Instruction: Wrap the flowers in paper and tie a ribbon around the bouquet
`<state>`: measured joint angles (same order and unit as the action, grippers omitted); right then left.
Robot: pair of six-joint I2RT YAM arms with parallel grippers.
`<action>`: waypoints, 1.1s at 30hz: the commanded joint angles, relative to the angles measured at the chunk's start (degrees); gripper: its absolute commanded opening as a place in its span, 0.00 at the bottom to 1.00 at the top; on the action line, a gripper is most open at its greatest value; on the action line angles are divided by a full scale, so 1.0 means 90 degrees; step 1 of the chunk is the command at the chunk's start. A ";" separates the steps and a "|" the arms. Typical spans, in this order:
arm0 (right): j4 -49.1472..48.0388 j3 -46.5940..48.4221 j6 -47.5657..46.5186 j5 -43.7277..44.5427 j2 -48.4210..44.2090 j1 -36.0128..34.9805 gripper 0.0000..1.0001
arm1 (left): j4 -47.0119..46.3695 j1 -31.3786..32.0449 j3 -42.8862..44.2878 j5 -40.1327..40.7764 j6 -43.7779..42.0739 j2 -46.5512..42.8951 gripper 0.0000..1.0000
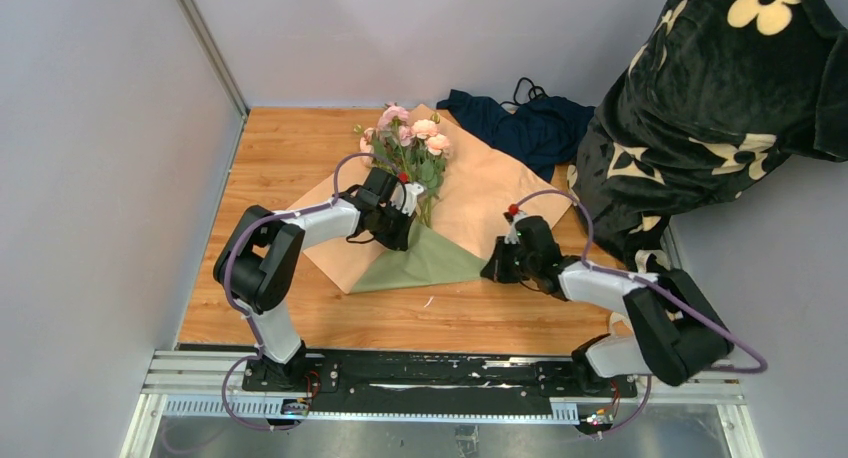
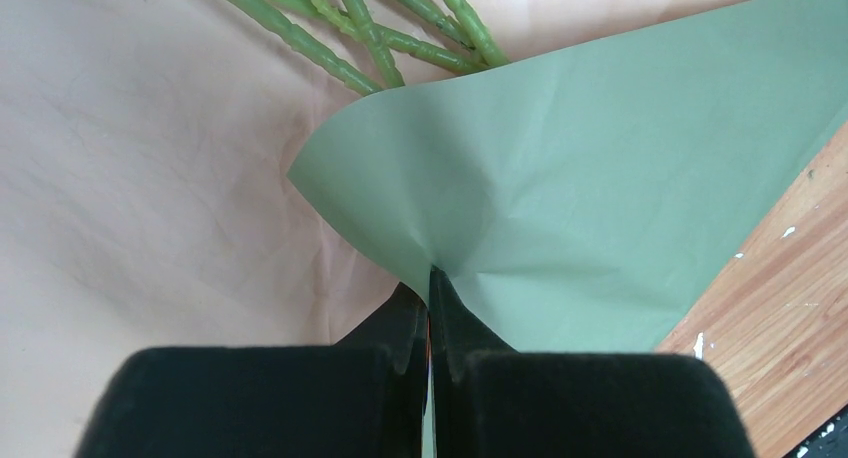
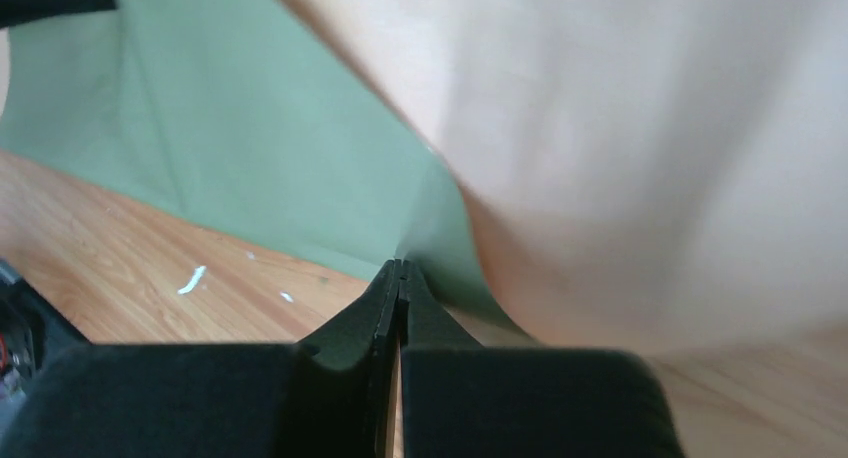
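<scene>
My left jaws clamp the green flap of the paper (image 1: 478, 193), holding it over the stems of the flowers (image 1: 412, 138) lying mid-sheet on the worktop (image 1: 285, 153), while my right jaws pinch its near edge, likely to wrap that side.

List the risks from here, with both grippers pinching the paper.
1. The left gripper and right gripper both pinch the thin paper; pulling in opposite directions could tear it.
2. The right gripper seems to hold only the very edge, so it may slip free.
3. The flowers lie loose on the sheet; lifting the fold could roll their stems out of line.
</scene>
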<state>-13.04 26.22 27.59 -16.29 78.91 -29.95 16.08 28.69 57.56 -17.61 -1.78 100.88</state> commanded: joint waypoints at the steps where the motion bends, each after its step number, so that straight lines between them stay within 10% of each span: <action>1: 0.1607 -0.0807 0.0648 0.1113 -0.0790 0.0783 0.00 | 0.0287 -0.0033 0.0039 0.0389 -0.0236 0.0090 0.00; 11: 0.2897 0.0372 0.0418 0.2593 -0.2254 0.0397 0.00 | 0.0331 -0.0033 0.0046 0.0288 -0.0215 0.0083 0.00; 15: 0.1914 0.1132 -0.0843 0.2614 -0.1291 -0.1356 0.00 | 0.0376 -0.0033 0.0059 0.0272 -0.0221 0.0091 0.00; 22: 0.1716 0.1829 -0.0408 0.1192 0.0888 -0.1093 0.00 | 0.0521 -0.0033 0.0124 0.0367 -0.0287 0.0053 0.00; 29: 0.1313 0.1212 -0.0041 0.1112 0.1241 -0.0725 0.00 | 0.1537 -0.0012 0.1293 0.1165 -0.1101 -0.0406 0.53; 33: 0.1271 0.1148 0.0101 0.1067 0.1284 -0.0687 0.00 | 0.1963 0.0703 0.1528 0.1425 -0.1537 -0.1300 0.67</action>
<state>-4.58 39.62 26.85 -6.33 88.03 -36.47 28.27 29.32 68.73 -8.58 -10.00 98.15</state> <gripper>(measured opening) 0.007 0.647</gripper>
